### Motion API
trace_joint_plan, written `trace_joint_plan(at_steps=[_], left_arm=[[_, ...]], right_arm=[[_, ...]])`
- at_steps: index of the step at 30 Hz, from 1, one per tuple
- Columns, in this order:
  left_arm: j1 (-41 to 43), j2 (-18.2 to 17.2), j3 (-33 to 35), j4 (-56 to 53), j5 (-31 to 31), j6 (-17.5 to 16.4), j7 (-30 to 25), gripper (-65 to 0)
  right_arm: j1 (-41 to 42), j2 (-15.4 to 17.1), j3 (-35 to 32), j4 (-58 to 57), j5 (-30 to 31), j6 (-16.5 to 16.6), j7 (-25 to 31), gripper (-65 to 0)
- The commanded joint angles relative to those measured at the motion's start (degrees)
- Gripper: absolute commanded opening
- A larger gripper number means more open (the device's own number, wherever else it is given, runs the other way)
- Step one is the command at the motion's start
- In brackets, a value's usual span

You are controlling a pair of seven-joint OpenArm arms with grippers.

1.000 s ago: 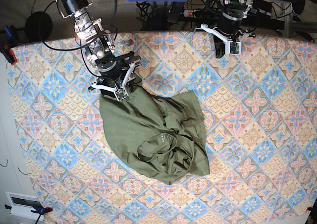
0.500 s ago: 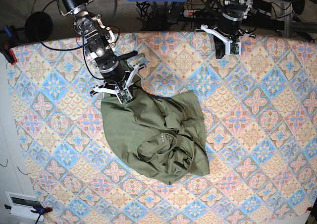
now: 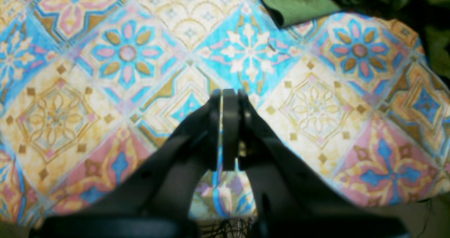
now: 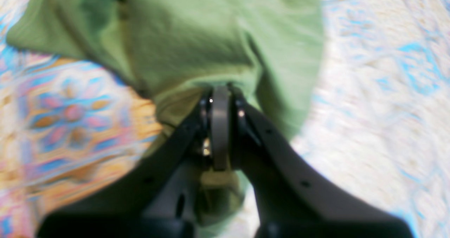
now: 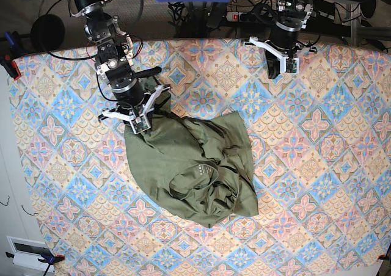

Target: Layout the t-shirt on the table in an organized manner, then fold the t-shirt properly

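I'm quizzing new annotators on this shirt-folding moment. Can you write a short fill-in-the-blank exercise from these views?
1. The right end effector is shut on the crumpled olive-green cotton ____.
2. The left end effector is shut and holds ____.
3. The garment lies in a heap on the pastel tile-patterned ____.
4. The closed left end effector hangs over bare patterned cloth, ____ from the garment.

Missing words: t-shirt; nothing; table; apart

Olive-green t-shirt [image 5: 189,166] lies crumpled near centre of the tile-patterned table [image 5: 317,166], neck label upward, its 11 o'clock edge lifted.
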Motion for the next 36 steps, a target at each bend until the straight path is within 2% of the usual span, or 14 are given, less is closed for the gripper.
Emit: trace_joint_plan(at_steps=[1, 12, 17, 34, 36], left_arm=[[-0.4, -0.3, -0.1, 0.9, -0.1, 0.2, -1.6, -64.8], [-3.4, -0.4, -0.1, 0.0, 0.2, 0.2, -1.5, -64.8], [-5.0, -0.3, -0.1, 0.0, -0.1, 0.2, 1.9, -64.8], [-9.5, 0.0, 0.4, -0.4, 0.1, 0.2, 3.1, -64.8], [-10.1, 0.0, 0.4, -0.4, -0.1, 0.1, 5.4, -64.8]], right_arm=[[0.6, 0.3, 1.2, 1.2, -0.2, -0.3, 1.4, -64.4], [1.1, 0.3, 11.1, 0.9, -0.1, -0.3, 1.4, -64.4], [1.1, 0.3, 13.8, 0.9, -0.1, -0.3, 1.4, -64.4], [1.1, 0.1, 14.2, 1.4, -0.1, -0.3, 1.7, -64.4], [1.1, -0.1, 15.6, 1.3, -0.1, -0.3, 1.6, -64.4]])
